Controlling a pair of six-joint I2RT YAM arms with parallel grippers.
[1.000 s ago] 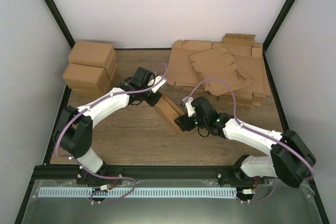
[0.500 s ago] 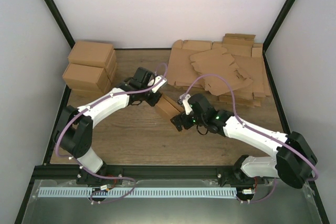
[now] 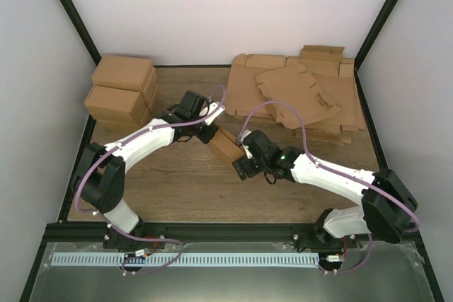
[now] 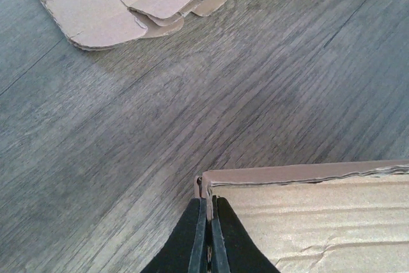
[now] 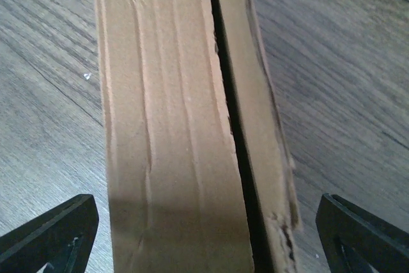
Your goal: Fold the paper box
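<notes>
Wooden table (image 3: 177, 189) | paper box (image 3: 226, 145) mid-table between both arms | left gripper (image 4: 206, 212) clamped on its corner wall, likely steadying it | right gripper (image 5: 206, 208) jaws wide apart, straddling the unclosed seam, seemingly ready to press

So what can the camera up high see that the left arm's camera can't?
Only the top view shows the right gripper by the paper box and the finished cartons stacked far left. Only the left wrist view shows the left gripper pinched shut on the box's wall edge. Both show the box, the flat cardboard blanks and the wooden table.
</notes>
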